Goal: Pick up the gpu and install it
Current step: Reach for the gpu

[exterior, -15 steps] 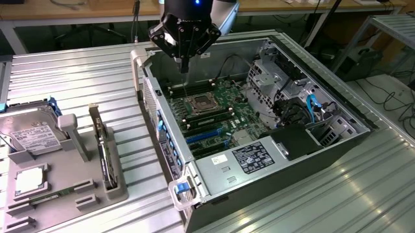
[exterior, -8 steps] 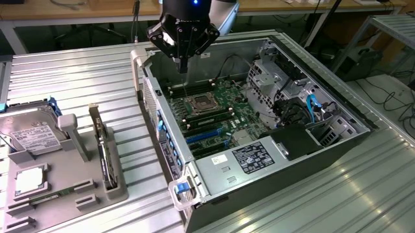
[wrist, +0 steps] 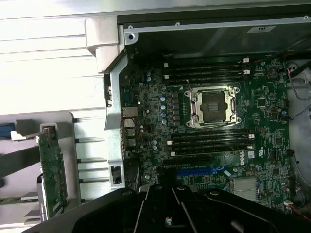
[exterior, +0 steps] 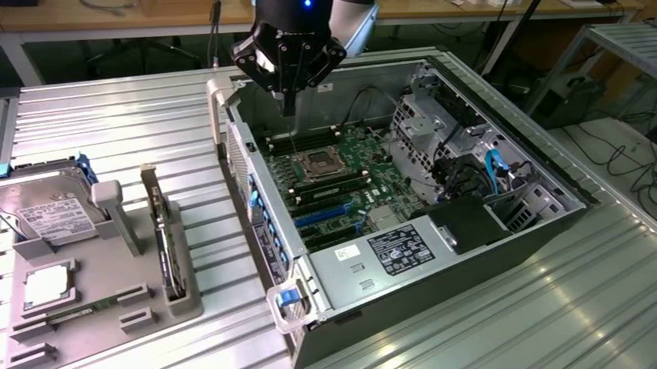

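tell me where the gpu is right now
The gpu stands on edge in the grey holder at the exterior view's left, between the hard drive and the open pc case.

white lettering reading DELL on the green motherboard [wrist: 209, 132] by the blue slot [wrist: 194, 171], black printed label [exterior: 404, 250] on the grey metal power supply box [exterior: 349, 270] unreadable, white label [exterior: 49, 217] on the silver hard drive [exterior: 64, 192] unreadable too

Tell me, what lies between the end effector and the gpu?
In the exterior view: the case wall, then bare table, between end effector and gpu.
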Tool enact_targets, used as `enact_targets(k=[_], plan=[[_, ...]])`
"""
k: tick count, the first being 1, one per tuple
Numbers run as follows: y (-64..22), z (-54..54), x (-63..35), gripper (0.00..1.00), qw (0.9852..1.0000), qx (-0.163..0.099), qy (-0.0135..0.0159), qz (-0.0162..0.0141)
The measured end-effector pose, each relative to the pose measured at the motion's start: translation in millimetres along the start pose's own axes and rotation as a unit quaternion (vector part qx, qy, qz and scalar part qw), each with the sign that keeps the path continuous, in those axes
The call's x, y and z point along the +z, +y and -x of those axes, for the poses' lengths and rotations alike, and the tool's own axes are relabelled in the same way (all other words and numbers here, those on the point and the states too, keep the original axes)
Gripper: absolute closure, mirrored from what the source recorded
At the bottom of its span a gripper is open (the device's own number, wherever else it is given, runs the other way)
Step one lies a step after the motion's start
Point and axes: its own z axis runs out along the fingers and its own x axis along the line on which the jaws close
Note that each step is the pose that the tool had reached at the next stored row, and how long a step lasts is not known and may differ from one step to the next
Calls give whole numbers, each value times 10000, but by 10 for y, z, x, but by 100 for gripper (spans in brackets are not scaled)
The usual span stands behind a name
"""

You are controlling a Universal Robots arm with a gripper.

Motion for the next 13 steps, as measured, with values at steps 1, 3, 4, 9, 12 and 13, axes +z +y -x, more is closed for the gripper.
enact_targets(k=[1,3,4,9,12,13], plan=[[0,-2,0,89,10000,0,0,0],[-1,-7,0,89,10000,0,0,0],[-1,-9,0,89,10000,0,0,0],[-2,-21,0,89,10000,0,0,0],[-3,-29,-1,89,10000,0,0,0],[-3,-31,-1,89,10000,0,0,0]])
